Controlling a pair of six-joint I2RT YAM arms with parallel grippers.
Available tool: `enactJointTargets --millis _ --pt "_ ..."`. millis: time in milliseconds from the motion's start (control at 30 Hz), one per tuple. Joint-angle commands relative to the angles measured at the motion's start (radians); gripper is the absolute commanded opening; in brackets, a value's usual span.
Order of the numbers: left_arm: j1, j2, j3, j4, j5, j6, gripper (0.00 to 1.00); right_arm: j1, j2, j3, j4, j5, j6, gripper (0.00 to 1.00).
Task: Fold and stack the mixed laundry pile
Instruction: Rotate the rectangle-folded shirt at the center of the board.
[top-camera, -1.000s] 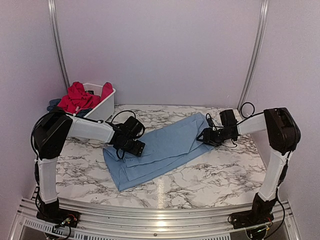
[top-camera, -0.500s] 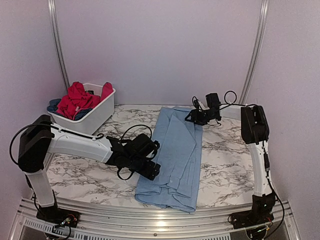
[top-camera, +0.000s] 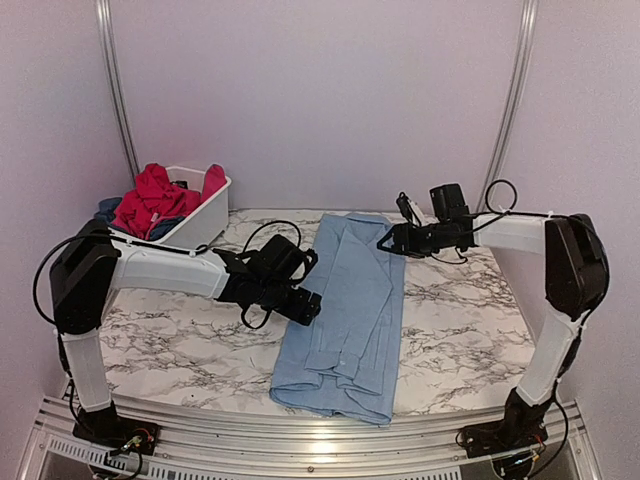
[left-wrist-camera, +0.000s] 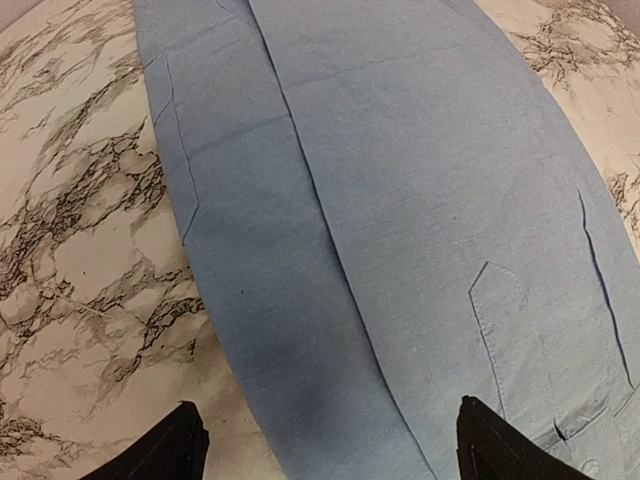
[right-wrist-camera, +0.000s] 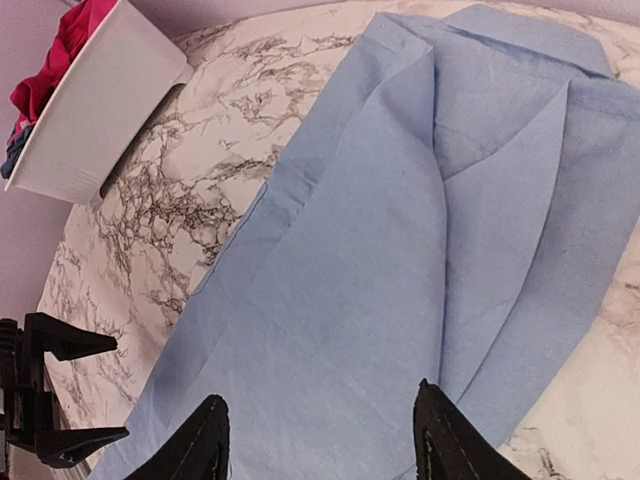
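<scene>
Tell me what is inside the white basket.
Red garments heaped above the white basket's rim, dark blue cloth at the left edge. Anything underneath is covered.

Marble table (top-camera: 180, 345): blue shirt (top-camera: 345, 300), basket (top-camera: 205, 224).

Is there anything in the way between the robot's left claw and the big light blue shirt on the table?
No, nothing visible. The left gripper, jaws open, is right over the left edge of the light blue cloth shirt, with only shirt and white marble table showing beneath it.
</scene>
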Motion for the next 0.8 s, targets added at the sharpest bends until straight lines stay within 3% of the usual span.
enactJointTargets --millis 0,100,233,533,633,767 --pt "-0.006 0.048 0.015 0.028 0.042 0.031 0.87 0.053 -0.032 -0.194 0.111 0.027 0.052 0.56" --pt "-0.011 0.053 -0.020 0.048 0.060 0.028 0.86 0.052 -0.001 -0.264 0.163 0.019 0.066 0.53" --pt "-0.020 0.052 -0.075 0.066 0.071 0.018 0.85 0.051 0.085 -0.235 0.170 0.024 0.048 0.50" --pt "-0.057 0.095 -0.094 0.112 0.164 -0.010 0.84 0.043 0.298 0.047 0.070 -0.003 0.000 0.48" --pt "-0.044 0.047 -0.115 0.114 0.109 0.011 0.90 0.043 0.229 0.048 0.031 0.000 -0.025 0.51" --pt "-0.025 -0.126 -0.223 0.193 0.084 0.061 0.99 0.043 -0.036 -0.110 0.025 0.014 -0.041 0.58"
